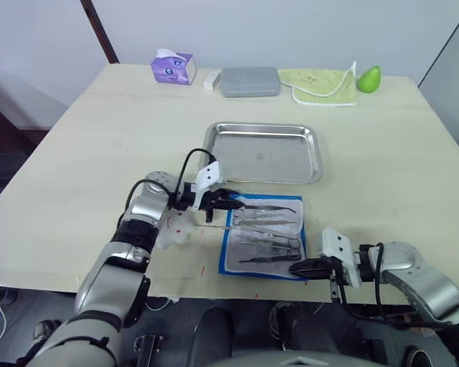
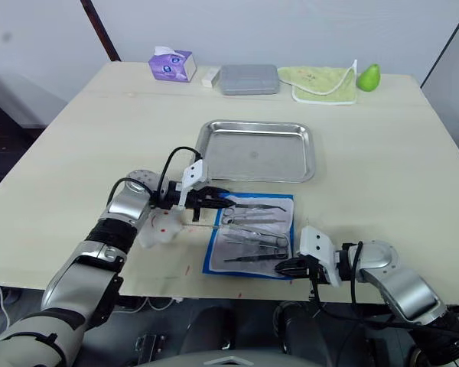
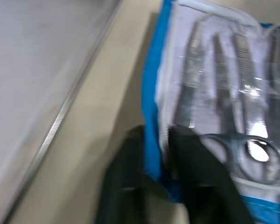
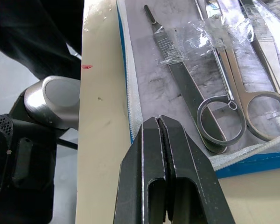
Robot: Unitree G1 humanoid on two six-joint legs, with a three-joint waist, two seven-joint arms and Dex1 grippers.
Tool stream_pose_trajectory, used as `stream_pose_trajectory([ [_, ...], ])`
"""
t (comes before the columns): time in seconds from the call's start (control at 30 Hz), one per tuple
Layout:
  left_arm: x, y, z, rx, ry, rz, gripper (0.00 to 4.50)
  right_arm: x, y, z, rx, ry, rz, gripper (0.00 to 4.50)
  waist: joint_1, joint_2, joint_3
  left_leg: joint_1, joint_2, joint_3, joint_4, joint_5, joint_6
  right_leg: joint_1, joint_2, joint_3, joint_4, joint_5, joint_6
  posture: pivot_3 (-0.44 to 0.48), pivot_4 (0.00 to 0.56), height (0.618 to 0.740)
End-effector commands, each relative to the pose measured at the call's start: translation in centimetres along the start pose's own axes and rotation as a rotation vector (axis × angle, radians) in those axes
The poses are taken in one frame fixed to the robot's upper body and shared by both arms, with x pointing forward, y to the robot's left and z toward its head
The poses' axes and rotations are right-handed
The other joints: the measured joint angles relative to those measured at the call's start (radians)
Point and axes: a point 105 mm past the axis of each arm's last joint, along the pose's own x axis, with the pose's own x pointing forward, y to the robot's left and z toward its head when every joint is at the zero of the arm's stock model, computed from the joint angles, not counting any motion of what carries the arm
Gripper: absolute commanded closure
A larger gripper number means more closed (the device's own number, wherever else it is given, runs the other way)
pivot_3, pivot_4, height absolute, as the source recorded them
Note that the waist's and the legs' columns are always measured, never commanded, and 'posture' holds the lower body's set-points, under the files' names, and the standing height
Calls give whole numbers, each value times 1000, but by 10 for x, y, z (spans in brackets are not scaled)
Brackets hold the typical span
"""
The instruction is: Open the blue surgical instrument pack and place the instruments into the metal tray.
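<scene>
Blue surgical instrument pack, opened flat, instruments still on its lining: my left gripper is opening at its border, my right gripper rests closed and empty at its near corner, metal tray waiting just beyond.

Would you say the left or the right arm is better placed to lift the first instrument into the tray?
Probably the left: the left gripper sits at the pack edge nearest the metal tray, beside the instruments; the right gripper is shut at the near corner.
</scene>
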Motion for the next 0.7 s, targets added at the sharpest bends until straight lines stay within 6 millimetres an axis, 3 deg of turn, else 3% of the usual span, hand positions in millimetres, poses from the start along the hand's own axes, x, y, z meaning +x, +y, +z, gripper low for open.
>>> stream_pose_trajectory([
  [0.03,-13,-5,10,-12,-80,-19,2102,0,1,-3,36,12,4,4500,-1,0,0,0,0,0,0,0,0,0,0,0,0,0,0,0,150,740],
  [0.43,-47,-19,13,-34,-175,-22,2102,-8,-6,20,35,-82,-27,4500,-2,0,1,-1,0,0,0,0,0,-1,-1,0,0,-1,0,0,150,740],
  [0.53,-58,-19,11,-50,-191,2,2053,-14,-5,30,14,-129,-32,3588,-2,0,1,-1,0,0,0,0,0,-1,-1,0,0,-1,0,0,150,740],
  [0.57,-64,-19,9,-58,-196,14,2053,-16,-4,33,2,-142,-32,3588,-1,0,2,-1,0,0,0,0,0,-2,-1,0,0,-1,0,0,150,740],
  [0.7,-88,-26,11,-76,-248,25,2053,-22,0,45,-37,-206,-26,2434,-2,0,2,-2,0,0,-1,0,0,-2,-1,0,0,-1,0,0,150,740],
])
